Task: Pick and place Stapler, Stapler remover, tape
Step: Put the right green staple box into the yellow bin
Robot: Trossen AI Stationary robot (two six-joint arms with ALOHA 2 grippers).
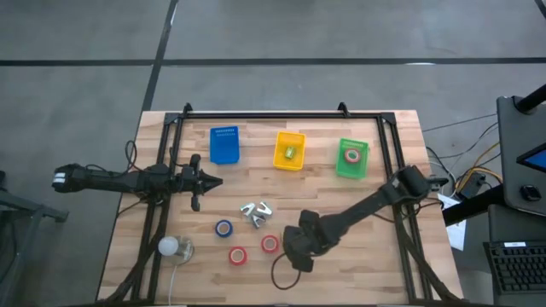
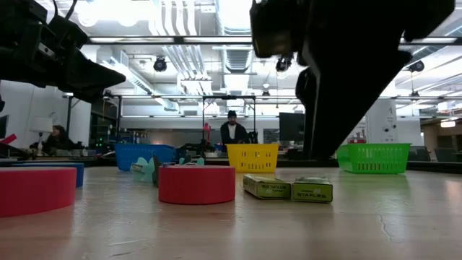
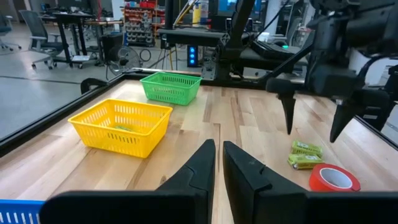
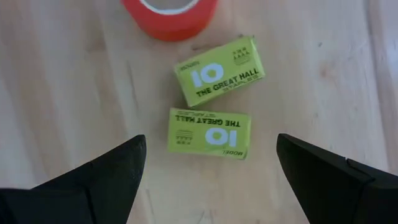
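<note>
My right gripper (image 4: 210, 149) hangs open, fingers pointing down, above two green staple boxes (image 4: 210, 134) lying side by side on the table; it touches nothing. The boxes also show in the low view (image 2: 289, 188), under the right gripper (image 2: 317, 123). A red tape roll (image 4: 169, 15) lies just beyond them. In the high view, that red roll (image 1: 270, 244), another red roll (image 1: 237, 255) and a blue roll (image 1: 223, 228) lie flat near the right gripper (image 1: 299, 249). A pile of staple removers (image 1: 256, 211) lies mid-table. My left gripper (image 1: 207, 181) waits shut at the table's left.
Three bins stand along the far side: blue (image 1: 224, 145), yellow (image 1: 289, 150) with a green item inside, green (image 1: 351, 159) with a red tape roll inside. A white ball-like thing (image 1: 171, 247) sits near the left near corner. A black frame rail (image 1: 281, 115) borders the table.
</note>
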